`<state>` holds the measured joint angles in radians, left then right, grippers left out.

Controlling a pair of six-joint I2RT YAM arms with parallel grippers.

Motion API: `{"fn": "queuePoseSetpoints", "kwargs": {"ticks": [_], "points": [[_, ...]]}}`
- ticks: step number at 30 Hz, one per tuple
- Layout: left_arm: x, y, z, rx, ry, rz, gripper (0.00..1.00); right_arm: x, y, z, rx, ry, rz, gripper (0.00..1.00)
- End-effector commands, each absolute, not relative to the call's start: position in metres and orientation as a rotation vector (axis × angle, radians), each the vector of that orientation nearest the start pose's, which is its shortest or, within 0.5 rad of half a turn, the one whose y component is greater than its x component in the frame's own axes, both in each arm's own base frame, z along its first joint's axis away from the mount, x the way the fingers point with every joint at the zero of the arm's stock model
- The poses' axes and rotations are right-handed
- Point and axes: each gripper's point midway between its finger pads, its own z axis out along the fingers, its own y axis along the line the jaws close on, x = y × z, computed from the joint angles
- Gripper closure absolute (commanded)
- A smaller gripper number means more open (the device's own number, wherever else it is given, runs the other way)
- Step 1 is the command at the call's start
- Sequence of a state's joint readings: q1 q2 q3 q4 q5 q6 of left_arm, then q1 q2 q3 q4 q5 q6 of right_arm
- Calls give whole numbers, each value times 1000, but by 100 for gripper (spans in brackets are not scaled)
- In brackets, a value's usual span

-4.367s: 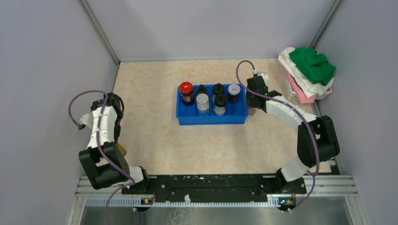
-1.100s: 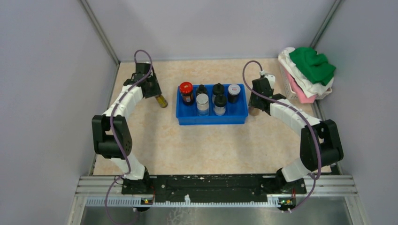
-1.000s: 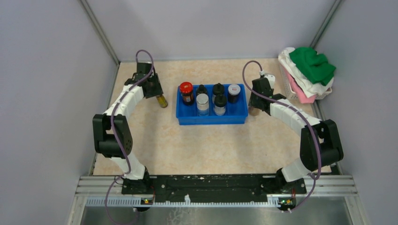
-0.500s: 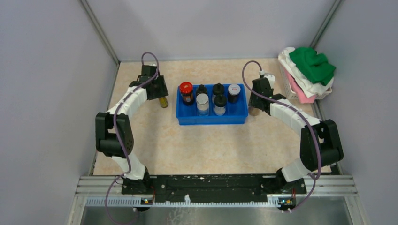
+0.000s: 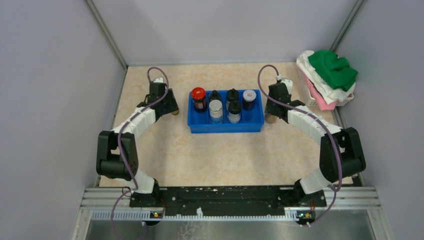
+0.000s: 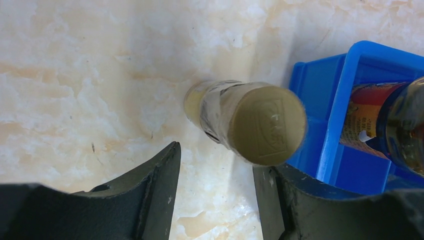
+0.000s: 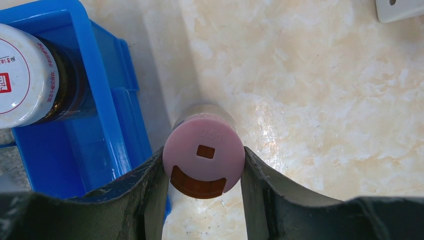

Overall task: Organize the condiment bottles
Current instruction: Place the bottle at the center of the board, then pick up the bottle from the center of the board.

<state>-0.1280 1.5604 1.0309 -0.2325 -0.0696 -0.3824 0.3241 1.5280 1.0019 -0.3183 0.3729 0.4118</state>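
While left gripper [image 6: 216, 162] stands spread, olive-capped bottle [image 6: 267, 131] sits just ahead of its fingertips, base on table [image 5: 225, 155], just outside left wall of blue tray [image 5: 225, 127]. One finger clear of bottle; contact with other finger unclear. At tray's right wall, right gripper [image 7: 202, 159] pinches pink-capped bottle [image 7: 204, 145] by cap, just outside tray. Inside tray stand other bottles [image 5: 216, 107], caps up.

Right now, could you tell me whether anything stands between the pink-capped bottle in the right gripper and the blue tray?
Only the right wall of the blue tray, right beside the pink-capped bottle. Just inside it, a white-capped jar fills the far corner; the floor nearer the right gripper looks free.
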Motion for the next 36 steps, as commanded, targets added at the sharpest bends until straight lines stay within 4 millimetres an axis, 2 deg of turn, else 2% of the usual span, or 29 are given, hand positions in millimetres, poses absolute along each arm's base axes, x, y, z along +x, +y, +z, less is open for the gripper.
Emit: {"fn": "queuePoseSetpoints", "kwargs": {"ticks": [1, 4, 12, 18, 23, 29, 36], "points": [[423, -59, 129, -350, 2153, -201, 40, 349, 72, 51, 255, 2501, -117, 100], [422, -61, 128, -344, 2122, -197, 40, 348, 72, 49, 256, 2504, -118, 100], [432, -74, 140, -309, 1993, -154, 40, 348, 73, 47, 260, 2506, -106, 100], [444, -70, 142, -311, 1994, -68, 40, 348, 73, 45, 269, 2507, -90, 100], [440, -62, 140, -333, 2003, -26, 40, 349, 74, 42, 266, 2512, -82, 100], [441, -55, 134, -336, 1997, 28, 40, 350, 75, 41, 264, 2514, -75, 100], [453, -51, 114, -376, 2036, 88, 41, 350, 76, 39, 264, 2517, -74, 100]]}}
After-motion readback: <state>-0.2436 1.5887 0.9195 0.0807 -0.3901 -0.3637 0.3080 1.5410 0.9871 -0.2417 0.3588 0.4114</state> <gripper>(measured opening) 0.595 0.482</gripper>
